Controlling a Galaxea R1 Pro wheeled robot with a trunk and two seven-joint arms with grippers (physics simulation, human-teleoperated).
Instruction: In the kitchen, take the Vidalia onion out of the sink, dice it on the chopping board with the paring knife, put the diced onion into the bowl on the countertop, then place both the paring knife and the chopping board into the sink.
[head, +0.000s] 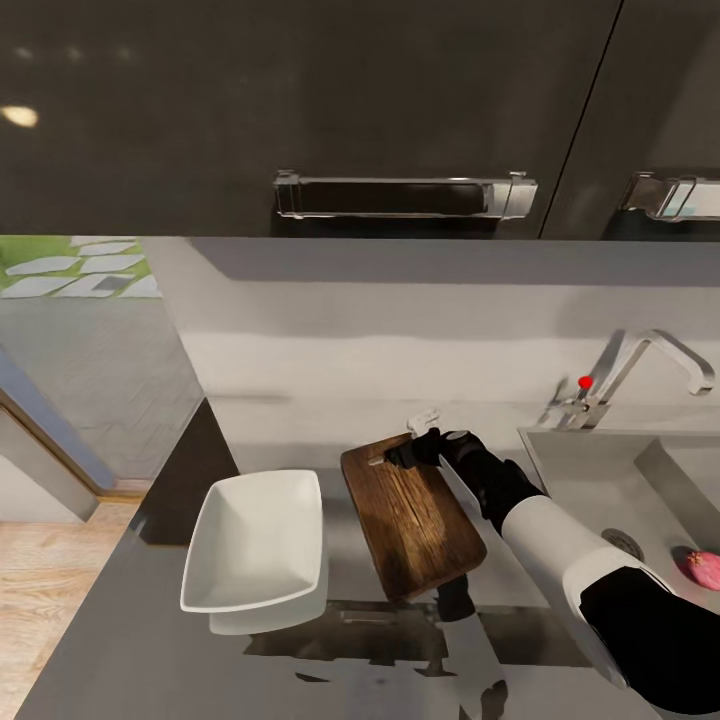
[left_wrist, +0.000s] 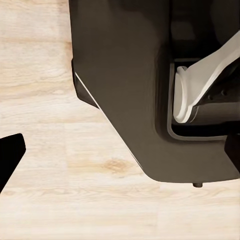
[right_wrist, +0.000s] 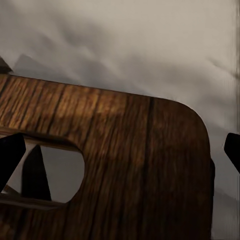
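1. Right gripper (head: 405, 455) over the far, slotted end of the chopping board (head: 412, 520), near the countertop's (head: 120, 650) back edge; fingertips (right_wrist: 10, 155) spread wide either side of the board's corner, nothing held
2. Bowl (head: 255, 540) just beside the board's left edge
3. Vidalia onion (head: 703, 569) in the sink (head: 590, 475), partly cut off by the frame edge
4. Left gripper: two dark tips spread wide, one above wooden floor (left_wrist: 50, 200), the other by the robot's dark base
5. Paring knife impossible to make out

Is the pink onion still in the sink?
Yes, in. The Vidalia onion lies whole on the sink floor beside the drain, not yet on the chopping board.
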